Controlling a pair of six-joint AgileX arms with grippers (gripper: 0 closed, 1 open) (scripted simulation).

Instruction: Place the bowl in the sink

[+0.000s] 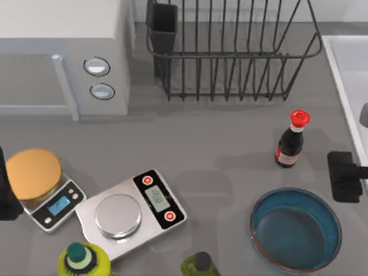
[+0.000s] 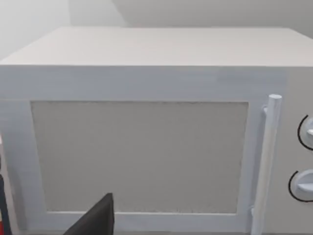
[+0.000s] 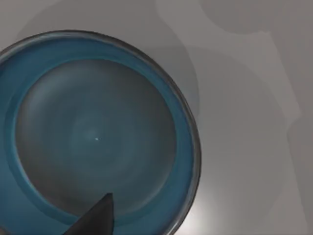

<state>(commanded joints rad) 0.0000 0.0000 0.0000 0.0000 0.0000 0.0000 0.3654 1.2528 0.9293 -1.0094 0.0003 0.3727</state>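
Right gripper poised over the bowl at the table's near right.

The right gripper [image 1: 345,175] sits at the right edge of the table, just beyond the far right side of the bowl [image 1: 295,237]; whether its fingers are apart or together I cannot tell. The bowl stands upright on the grey table [image 1: 230,149], blue inside, nothing in it. Right of and beyond it lies the sink [image 1: 345,63], pale and raised at the rim. A red-capped sauce bottle [image 1: 292,140] stands just beyond the bowl. The left gripper [image 1: 7,190] is parked at the left edge beside the scale with the orange disc [image 1: 33,172], facing the microwave [image 2: 146,147].
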